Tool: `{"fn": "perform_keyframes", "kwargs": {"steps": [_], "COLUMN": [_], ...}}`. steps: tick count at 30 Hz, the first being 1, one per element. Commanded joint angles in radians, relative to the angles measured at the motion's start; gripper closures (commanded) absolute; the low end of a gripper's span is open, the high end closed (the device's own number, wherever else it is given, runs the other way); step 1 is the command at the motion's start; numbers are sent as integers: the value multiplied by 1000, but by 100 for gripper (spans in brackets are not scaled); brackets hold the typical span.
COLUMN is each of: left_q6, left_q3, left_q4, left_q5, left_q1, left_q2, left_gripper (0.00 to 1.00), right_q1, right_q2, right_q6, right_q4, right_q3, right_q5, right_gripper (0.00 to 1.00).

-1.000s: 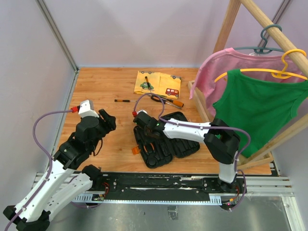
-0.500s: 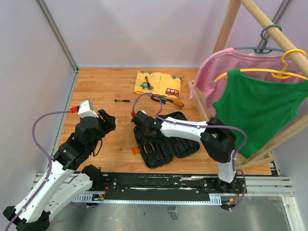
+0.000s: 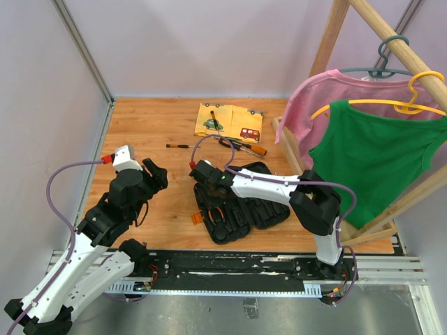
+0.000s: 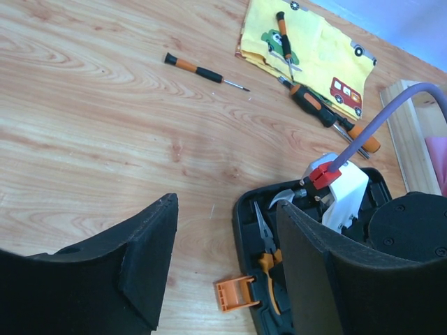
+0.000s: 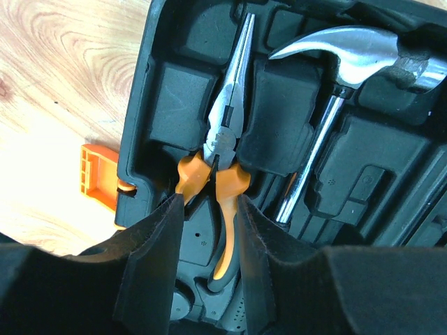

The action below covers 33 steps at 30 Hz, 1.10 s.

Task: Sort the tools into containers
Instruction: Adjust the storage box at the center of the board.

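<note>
My right gripper (image 5: 209,204) was clenched on the orange-handled pliers (image 5: 222,132), pliers lying in their slot of the open black case (image 5: 167,98), hammer (image 5: 363,45) alongside, my left gripper (image 4: 227,209) released wide above the wooden table (image 4: 105,125)

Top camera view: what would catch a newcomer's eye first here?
Probably the open black tool case mid-table, where the right pincer straddles the orange-handled pliers lying in a moulded slot beside the steel hammer. Next, the pink shirt and green shirt hanging on the wooden rack at the right, and the yellow car-print cloth at the far side with screwdrivers lying by it.
</note>
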Motion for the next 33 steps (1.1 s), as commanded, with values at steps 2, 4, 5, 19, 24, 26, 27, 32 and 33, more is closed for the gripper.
{"fn": "perform_keyframes", "kwargs": {"steps": [2,4,5,19,24,26,27,32,33], "left_q6": [9,10,10,15,-15,-28,-35,-70,-76], "left_q3": [-9,-9,-9,-13,-53,-75,-83,-131,-142], "left_q4": [14,15,15,41,93,121,134,186,193], "left_q5": [-24,-22,-22,92,192,228,241,299,306], "left_q1": [-6,-5,-6,-5,-5,-5,-6,-9,-11], "left_q2": [4,5,7,95,167,196,210,266,274], "left_gripper": [37,37,36,30,29,28,28,27,27], "right_q1": [26,27,27,0,-76,-124,-142,-172,-172], "right_q2": [35,-23,-47,-377,-457,-490,-506,-532,-532], "right_q6": [-11,-24,-29,-91,-69,-58,-55,-62,-60], "right_q4": [-40,2,26,227,208,205,206,217,226], "right_q3": [-94,-111,-120,-303,-414,-467,-490,-563,-576], "right_q5": [-13,-26,-32,-26,1,-20,-35,-119,-142], "right_gripper": [63,62,60,51,50,50,49,47,47]}}
